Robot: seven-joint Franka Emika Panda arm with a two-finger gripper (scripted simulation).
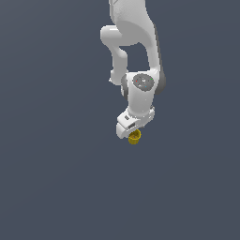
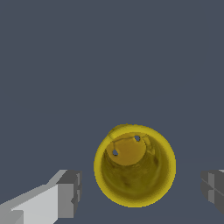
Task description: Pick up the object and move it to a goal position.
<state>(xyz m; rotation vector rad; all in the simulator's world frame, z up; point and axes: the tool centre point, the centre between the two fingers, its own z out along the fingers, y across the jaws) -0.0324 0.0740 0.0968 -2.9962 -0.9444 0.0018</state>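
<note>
The object is a small yellow cup (image 2: 134, 168) with a hollow top and a wider rim, seen from above in the wrist view. It stands between my two grey fingertips (image 2: 70, 192), with a gap on each side, so the jaws are open and not touching it. In the exterior view the yellow cup (image 1: 134, 137) peeks out just under the white gripper (image 1: 133, 130), which hides a small part of it and its own fingers.
The white arm (image 1: 136, 56) reaches down from the top of the exterior view. The plain dark grey floor (image 1: 56, 178) spreads all around the cup.
</note>
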